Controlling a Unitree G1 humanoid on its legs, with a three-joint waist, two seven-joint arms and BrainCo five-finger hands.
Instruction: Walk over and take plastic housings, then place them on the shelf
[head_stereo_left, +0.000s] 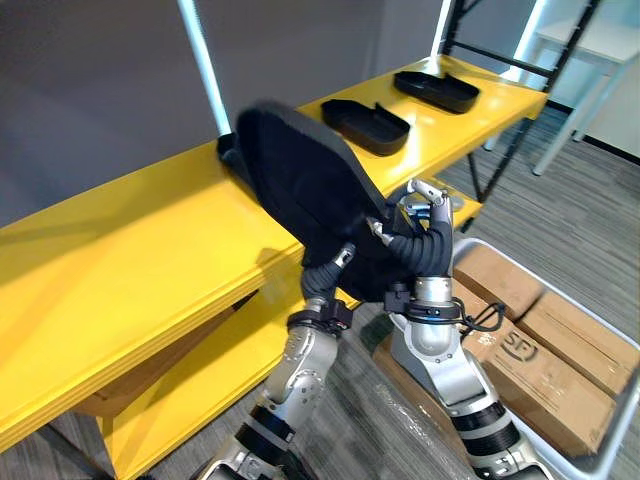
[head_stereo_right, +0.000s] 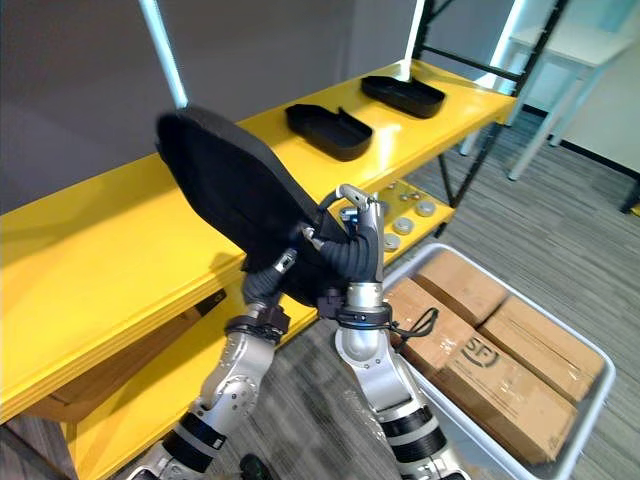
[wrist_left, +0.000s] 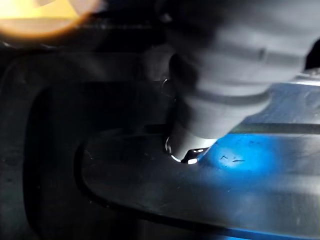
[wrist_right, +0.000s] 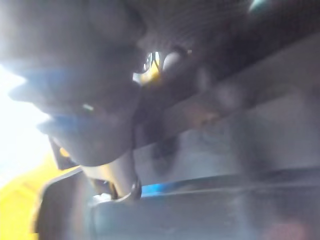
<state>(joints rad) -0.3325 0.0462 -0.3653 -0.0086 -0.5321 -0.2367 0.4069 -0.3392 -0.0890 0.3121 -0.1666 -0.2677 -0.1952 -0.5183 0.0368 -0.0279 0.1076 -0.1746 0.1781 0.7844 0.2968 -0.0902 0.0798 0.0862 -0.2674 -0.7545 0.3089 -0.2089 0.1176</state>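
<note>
Probably stiff, light and slick, the housing (head_stereo_left: 300, 180) wants rim holds: our right hand (head_stereo_left: 425, 245) pinches its near edge; the left hand (head_stereo_left: 320, 275) beneath grips it too.

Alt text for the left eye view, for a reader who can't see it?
The robot holds a large black plastic housing tilted over the yellow shelf board, right hand gripping its near edge, left hand beneath it. Two more black housings lie farther along the shelf; a grey bin of cardboard boxes sits at right.
</note>
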